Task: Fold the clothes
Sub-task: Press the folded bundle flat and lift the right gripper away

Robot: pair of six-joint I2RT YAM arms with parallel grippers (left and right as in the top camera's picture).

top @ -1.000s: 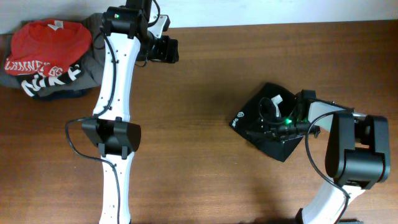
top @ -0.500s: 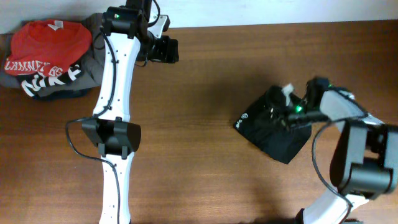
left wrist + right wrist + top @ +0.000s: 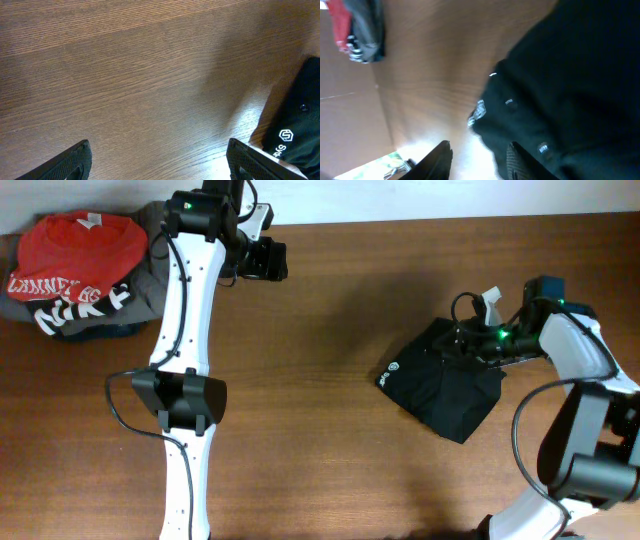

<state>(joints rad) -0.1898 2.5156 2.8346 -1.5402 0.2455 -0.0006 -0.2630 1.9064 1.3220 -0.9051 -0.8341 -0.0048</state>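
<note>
**Fig.** The black garment (image 3: 445,385) lies on the bench (image 3: 330,440) as a compact, roughly square bundle, its white logo (image 3: 392,366) at the corner nearest the left arm. We judge the folding nearly done, since no sleeve or hem trails out. The right pincer (image 3: 468,340) hangs over the garment's far edge. In the wrist view its fingers (image 3: 440,157) stand apart with lit bench between them and no cloth clamped, which we read as a release, or a reach for a last pat-down. The left pincer (image 3: 272,260) sits well apart from the garment, beyond the logo corner, with its jaws wide and empty. We take it to be parked there so as not to crowd the fold. Farther from the garment than that pincer, a red shirt (image 3: 75,242) lies on a grey garment (image 3: 145,295). Nothing stands between either pincer and the bundle.
</note>
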